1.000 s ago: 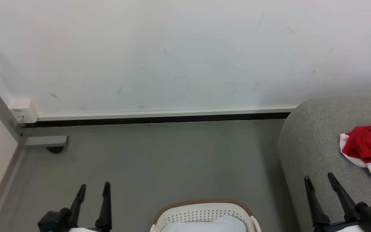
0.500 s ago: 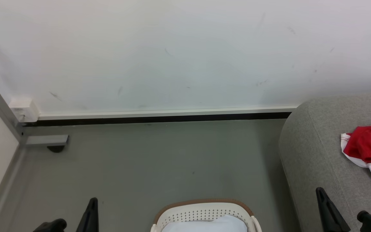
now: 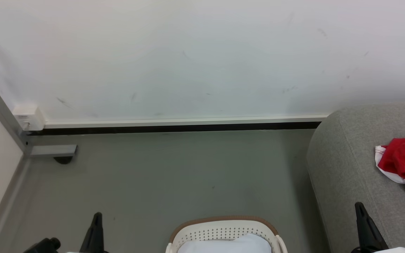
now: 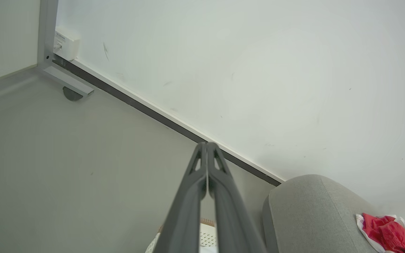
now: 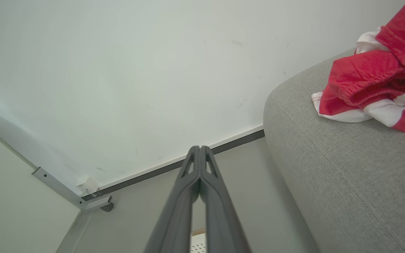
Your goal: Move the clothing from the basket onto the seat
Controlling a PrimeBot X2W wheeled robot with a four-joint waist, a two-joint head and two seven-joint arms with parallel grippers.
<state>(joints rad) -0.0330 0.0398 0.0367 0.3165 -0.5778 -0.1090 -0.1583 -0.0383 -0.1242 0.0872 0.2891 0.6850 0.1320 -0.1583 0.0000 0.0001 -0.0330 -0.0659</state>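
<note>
— Head view first: what sits in the basket (image 3: 223, 227)?
— A pale blue-white cloth (image 3: 225, 246), cut off by the bottom edge. The red clothing (image 3: 401, 164) lies bunched on the seat (image 3: 346, 168), far right.
— Left wrist view?
— The left gripper (image 4: 206, 144) has its fingers pressed together, nothing between them; a sliver of basket shows behind.
— Right wrist view?
— The right gripper (image 5: 199, 147) is likewise closed and empty. Here the clothing's gathered hem and the seat's seam read clearly, too small from the head.
</note>
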